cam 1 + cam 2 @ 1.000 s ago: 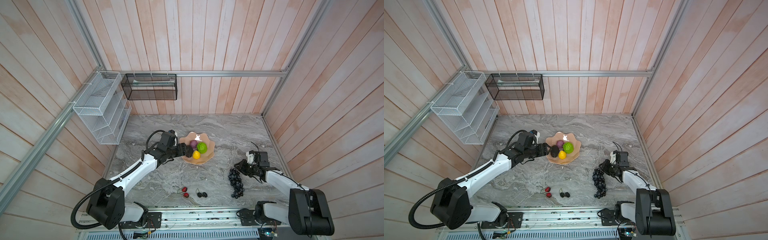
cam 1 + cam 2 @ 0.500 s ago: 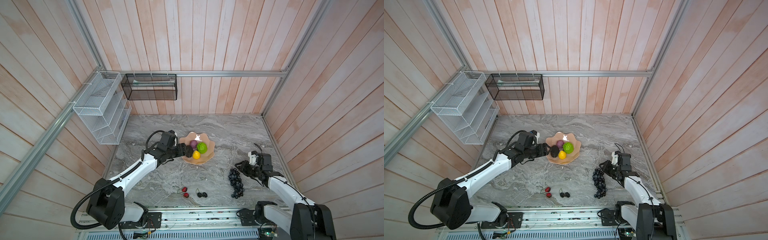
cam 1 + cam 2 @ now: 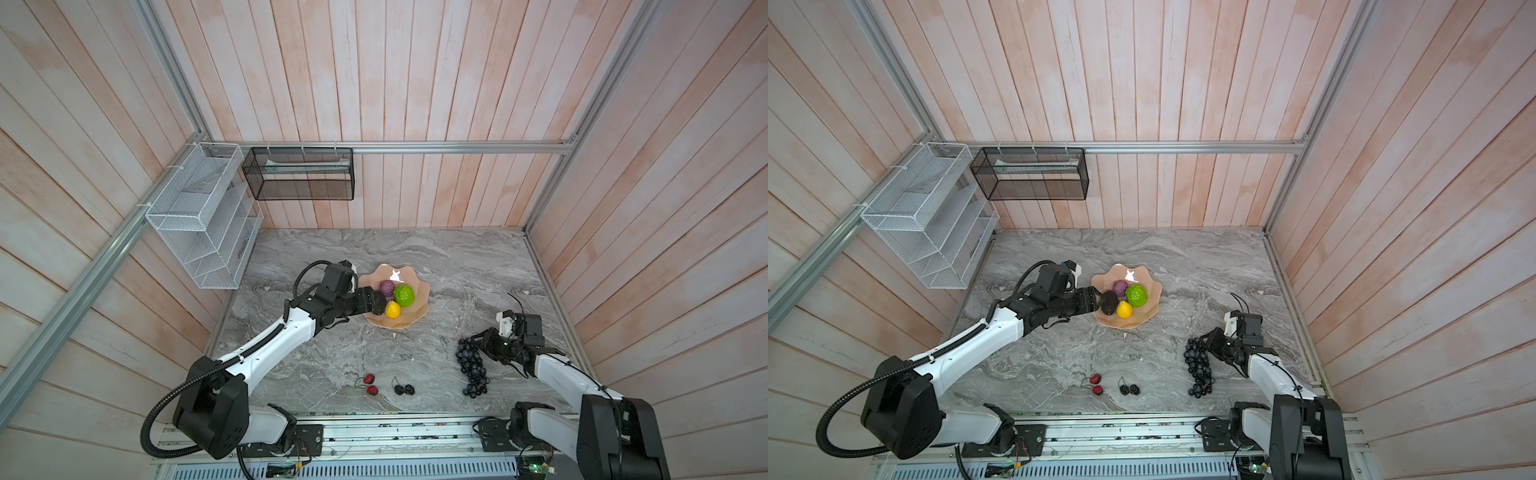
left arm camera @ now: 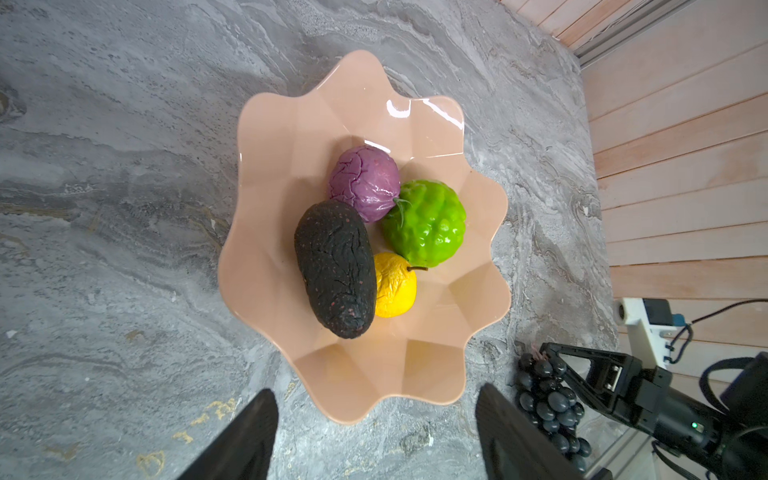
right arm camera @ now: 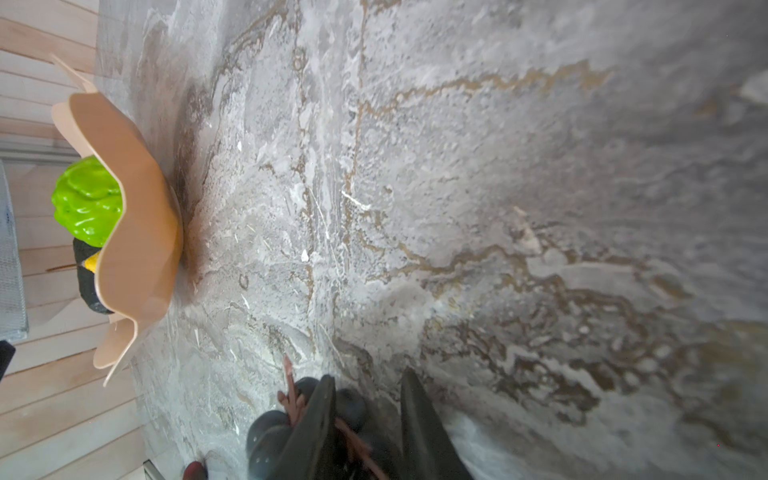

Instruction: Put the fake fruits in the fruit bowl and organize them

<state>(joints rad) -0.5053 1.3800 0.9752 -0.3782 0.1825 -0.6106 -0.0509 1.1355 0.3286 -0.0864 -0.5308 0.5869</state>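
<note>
The left pincer (image 4: 376, 392) is spread wide and holds nothing. It hovers above the near edge of the fruit bowl (image 4: 415, 374), and in the left wrist view the scalloped rim shows between its two fingers (image 4: 253, 432). Just ahead of this pincer and clear of both fingers, the avocado (image 4: 336, 270) lies inside the bowl. Beyond the avocado and touching it are the purple fruit (image 4: 365, 183) and the yellow fruit (image 4: 395, 286). The bumpy green fruit (image 4: 424, 222) sits behind those two, farthest from the pincer.

The right pincer (image 5: 368, 386) is low over the desk (image 3: 332, 353), at the stem end of the grape bunch (image 3: 471, 365). Its fingers stand narrowly apart, with a grape and a piece of brown stem between them. Whether they truly pinch the bunch I cannot tell. The rest of the bunch trails on the desk to this pincer's side, toward the arm bases.

The red pair (image 3: 370, 384) and the black berry pair (image 3: 404, 389) lie side by side on the desk, well apart from both pincers, near the arm bases.
</note>
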